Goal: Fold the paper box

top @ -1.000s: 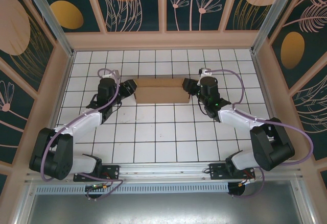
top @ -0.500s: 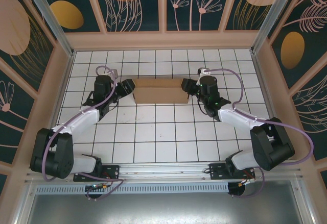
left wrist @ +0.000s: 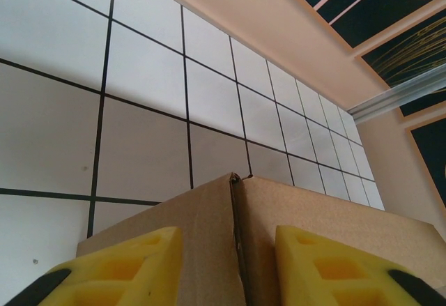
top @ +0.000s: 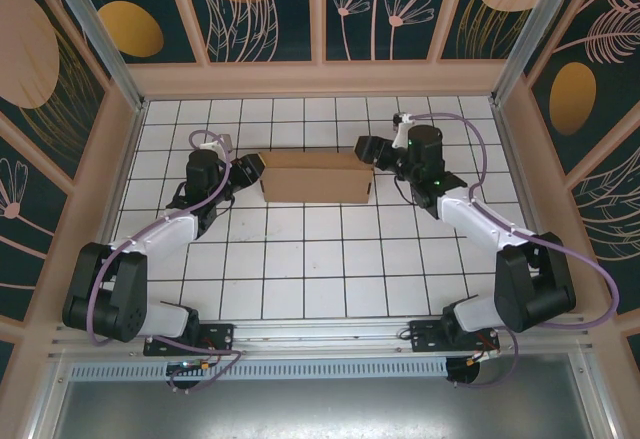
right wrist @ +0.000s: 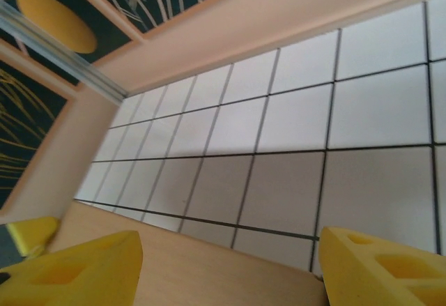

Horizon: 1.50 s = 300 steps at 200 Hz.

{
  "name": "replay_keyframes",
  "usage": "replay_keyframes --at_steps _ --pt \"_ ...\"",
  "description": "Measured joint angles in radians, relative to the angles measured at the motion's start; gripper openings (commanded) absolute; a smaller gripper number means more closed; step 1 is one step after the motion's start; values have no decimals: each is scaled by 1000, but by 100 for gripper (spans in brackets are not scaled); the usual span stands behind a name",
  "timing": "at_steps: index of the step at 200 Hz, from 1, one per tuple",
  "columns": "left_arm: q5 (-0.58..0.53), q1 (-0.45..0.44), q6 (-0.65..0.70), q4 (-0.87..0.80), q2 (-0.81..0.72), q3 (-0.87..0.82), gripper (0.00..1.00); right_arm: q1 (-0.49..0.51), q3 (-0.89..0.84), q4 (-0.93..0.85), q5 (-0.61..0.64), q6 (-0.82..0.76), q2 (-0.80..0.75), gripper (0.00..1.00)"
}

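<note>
At upper centre of your overhead view sits the paper box (top: pixel 313 177). Your right fingers (right wrist: pixel 77 268) gape wide; whether your left fingers (left wrist: pixel 118 268) grip its corner is unclear.

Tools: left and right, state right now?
Left tool: astride the paper box corner, grip cannot be told.
Right tool: open, holding nothing.

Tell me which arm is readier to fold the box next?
Likely left: the left gripper sits at the box's end, fingers either side of a corner seam. The right gripper is open wide over the other end.
</note>
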Motion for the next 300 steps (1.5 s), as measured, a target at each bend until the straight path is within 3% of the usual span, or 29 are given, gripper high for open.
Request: replay_keyframes --at_steps 127,180,232,271,300 --pt "0 0 15 -8 -1 10 35 -21 -138 22 0 19 -11 53" --pt "0 -2 18 -14 -3 10 35 -34 -175 50 -6 23 -43 51" --pt "4 -3 10 7 -2 -8 30 -34 -285 226 -17 77 -44 47" --pt "24 -8 -63 161 6 -88 24 -31 -399 424 -13 163 -44 43" --pt "25 -8 -102 235 26 -111 21 -31 -410 473 -12 185 -28 42"
